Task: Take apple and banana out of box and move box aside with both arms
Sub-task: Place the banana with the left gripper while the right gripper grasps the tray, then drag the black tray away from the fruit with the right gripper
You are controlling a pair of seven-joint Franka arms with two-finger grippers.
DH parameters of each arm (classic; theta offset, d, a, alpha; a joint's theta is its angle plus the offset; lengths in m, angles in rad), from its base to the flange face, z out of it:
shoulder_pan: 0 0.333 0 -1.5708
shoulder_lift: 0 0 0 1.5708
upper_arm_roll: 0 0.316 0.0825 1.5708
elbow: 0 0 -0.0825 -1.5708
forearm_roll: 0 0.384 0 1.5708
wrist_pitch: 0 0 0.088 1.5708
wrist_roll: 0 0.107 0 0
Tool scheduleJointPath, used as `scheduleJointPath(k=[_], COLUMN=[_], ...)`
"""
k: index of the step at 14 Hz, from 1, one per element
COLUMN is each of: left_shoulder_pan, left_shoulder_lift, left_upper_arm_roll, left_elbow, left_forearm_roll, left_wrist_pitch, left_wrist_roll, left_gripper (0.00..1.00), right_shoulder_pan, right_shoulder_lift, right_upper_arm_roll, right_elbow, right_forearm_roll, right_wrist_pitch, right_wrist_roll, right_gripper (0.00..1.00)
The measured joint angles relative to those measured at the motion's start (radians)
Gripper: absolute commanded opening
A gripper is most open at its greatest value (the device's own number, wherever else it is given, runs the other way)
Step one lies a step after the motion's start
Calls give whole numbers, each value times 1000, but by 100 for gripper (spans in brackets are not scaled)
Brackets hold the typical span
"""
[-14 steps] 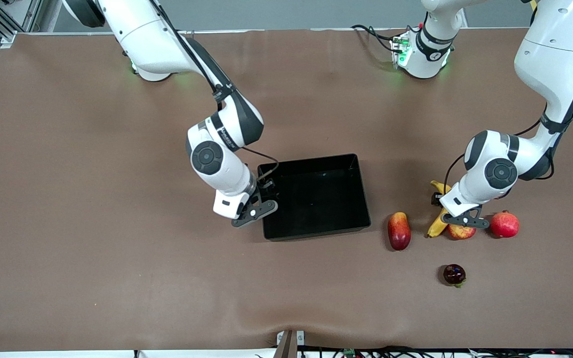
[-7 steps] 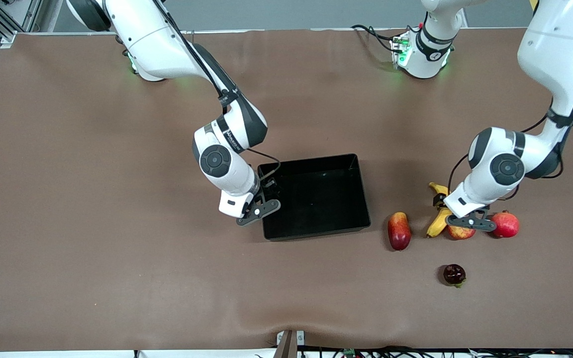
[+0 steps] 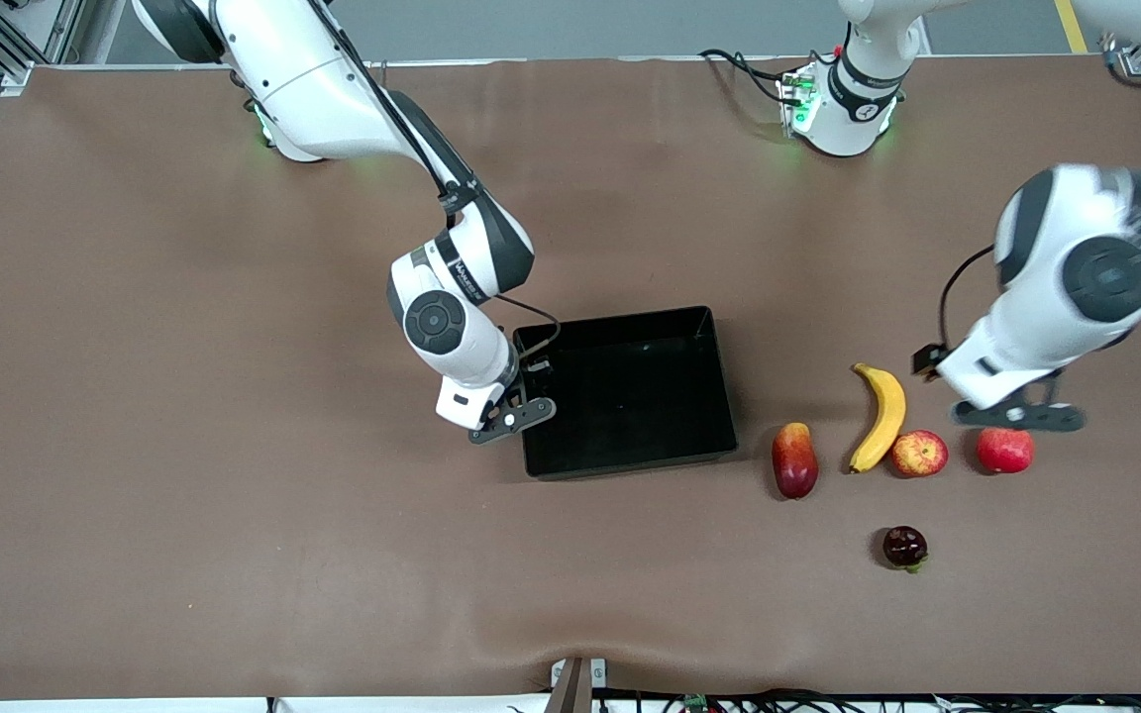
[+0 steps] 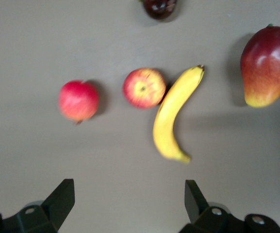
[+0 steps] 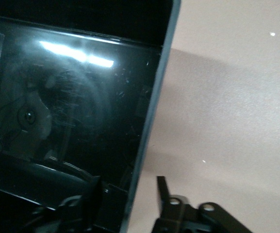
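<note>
My right gripper (image 3: 509, 418) straddles the box (image 3: 628, 391) wall, fingers half shut, not pinching yet. Left gripper (image 3: 1018, 416) is wide, empty, over the pomegranate (image 3: 1004, 451); apple (image 3: 918, 454) & banana (image 3: 880, 416) lie beside it. Thin wall could slip, tipping the box.

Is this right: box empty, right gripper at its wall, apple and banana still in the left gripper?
Not quite. In the left wrist view the left gripper is open and empty, above the table; the apple and banana lie on the table. The box is empty, right gripper at its wall.
</note>
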State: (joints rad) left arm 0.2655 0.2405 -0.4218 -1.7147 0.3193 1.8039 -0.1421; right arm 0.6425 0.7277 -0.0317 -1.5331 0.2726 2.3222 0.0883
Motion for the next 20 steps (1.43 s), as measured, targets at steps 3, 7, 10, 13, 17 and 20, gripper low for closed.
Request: scheduleJointPath(k=[3,7,10,13,17,20], left_shoulder_pan=[6,12,7,7,6,4], left_shoulder_lift=[-8,-13,-69,-140,-179,-194], left_upper_arm_roll=[7,-1,-9,-9,-17,-26], left_elbow=[199,331,359,360,359,349], left_forearm_roll=[-62,-78,-130,-208,-225,-226], left_wrist_pitch=[-170,-290,-317,-349,-423,-440], left_wrist_roll=[0,1,1,1,1,1], left_gripper=[100,100,100,100,100,100], right_shoulder_pan=[2,-8,-89,-209,-424,-609], right_shoulder_lift=[0,-29,-121,-233,-318,-331], right_upper_arm_roll=[-5,-26,-37,-42,-45,-50], right_elbow=[0,-4,-6,-9,-24,-49], right_forearm_roll=[0,0,0,-1,-1,-19], right_wrist_pitch=[1,-3,-83,-205,-357,-418], right_wrist_roll=[7,27,23,19,9,-102], right_gripper=[0,0,0,0,0,0])
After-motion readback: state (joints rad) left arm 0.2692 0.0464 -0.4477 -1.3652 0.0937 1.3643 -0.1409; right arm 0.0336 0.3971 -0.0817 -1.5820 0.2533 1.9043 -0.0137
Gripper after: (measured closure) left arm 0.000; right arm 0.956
